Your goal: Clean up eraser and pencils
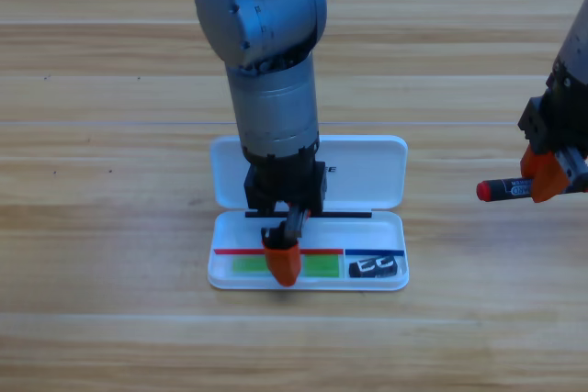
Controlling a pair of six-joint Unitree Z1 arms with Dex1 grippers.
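Item: green pencil (322, 265). Lies flat in the lower tray of the open white case (367, 172), just below the tray's dividing line, its middle hidden under the left gripper (283, 259). That gripper points down over it; its jaws are open and no longer clamp the pencil.

Item: eraser (376, 267). Sits in the tray's right end, just beside the green pencil's tip, apart from it.

Item: black pen (503, 190). Held level above the table (110, 227) at the picture's right edge, well apart from the case. The right gripper (549, 176) is clamped on its barrel, the red end sticking out leftward.

Handling, as judged: both sticks look light, rigid and smooth, likely to roll on a flat face and to pivot if pinched near an end; a hold across the mid-barrel seems safest. The eraser looks small and grippy, best taken across its short sides.

Surface: wooden planks, level and matt. The tray is shallow with a low rim, so a stick set down askew could ride over it. Room in the tray appears tight, with the free strip lying above the green pencil.
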